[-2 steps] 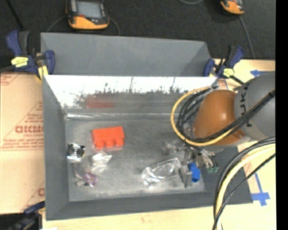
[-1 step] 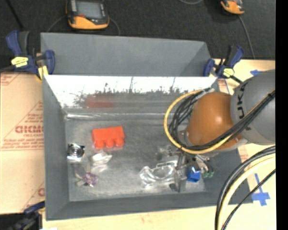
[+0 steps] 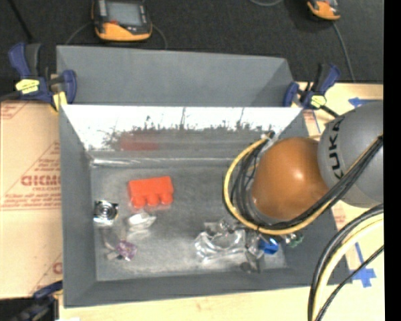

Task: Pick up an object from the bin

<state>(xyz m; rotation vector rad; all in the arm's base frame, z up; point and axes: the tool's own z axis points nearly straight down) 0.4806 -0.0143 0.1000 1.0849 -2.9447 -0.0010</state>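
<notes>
My gripper [image 3: 252, 258] is low in the bin's front right corner, mostly hidden under the arm's orange cover. Directly to its left lies a crumpled clear, silvery piece of plastic [image 3: 217, 243], touching or nearly touching it. A small blue piece [image 3: 269, 247] shows right beside the gripper on its right; I cannot tell whether it is held. Further left, a red toy brick [image 3: 150, 192] with studs along its lower edge lies flat on the bin floor.
A shiny round metal piece [image 3: 105, 212] sits at the left wall. A small clear piece [image 3: 140, 221] lies below the brick, and a purple-tinted clear bit [image 3: 123, 249] lies near the front left. The arm and its cables cover the bin's right side.
</notes>
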